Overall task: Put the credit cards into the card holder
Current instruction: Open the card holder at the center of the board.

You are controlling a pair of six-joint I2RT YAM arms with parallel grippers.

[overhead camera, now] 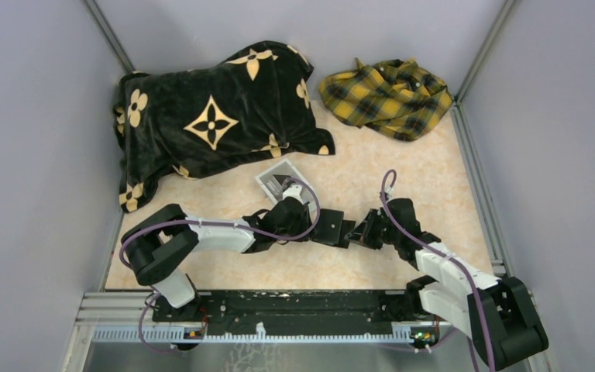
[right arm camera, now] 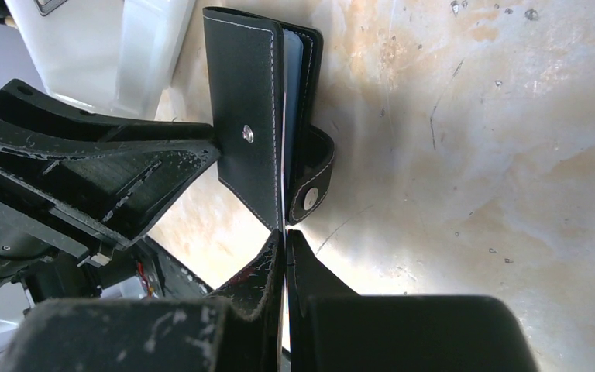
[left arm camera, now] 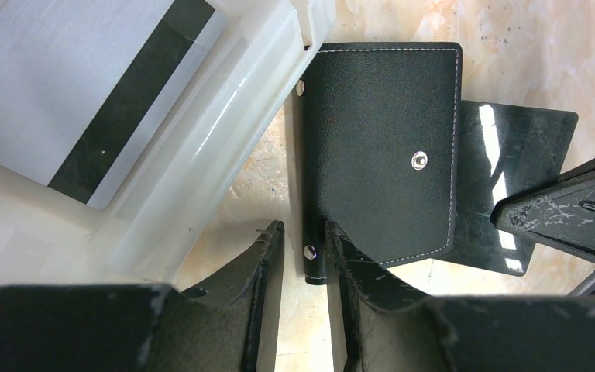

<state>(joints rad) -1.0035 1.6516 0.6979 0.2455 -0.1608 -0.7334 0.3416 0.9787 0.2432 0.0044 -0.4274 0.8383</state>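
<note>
We grip the card holder (left arm camera: 380,147), centre of the left wrist view, at its riveted edge w/ the left gripper (left arm camera: 304,230). The right gripper (right arm camera: 285,242) is clenched on a black credit card (left arm camera: 511,155), partly under the cover. Best to push slowly and keep the card parallel to the slot. The slot itself is hidden, and the card is edge-on in the right wrist view, so it is hard to see there.

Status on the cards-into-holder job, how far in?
Done: nothing clearly seated yet. In hand: left claw pinches the card holder by its edge; right claw, shut on a black card, has it partly tucked in. Remaining: the silver card lies in the white box.
</note>
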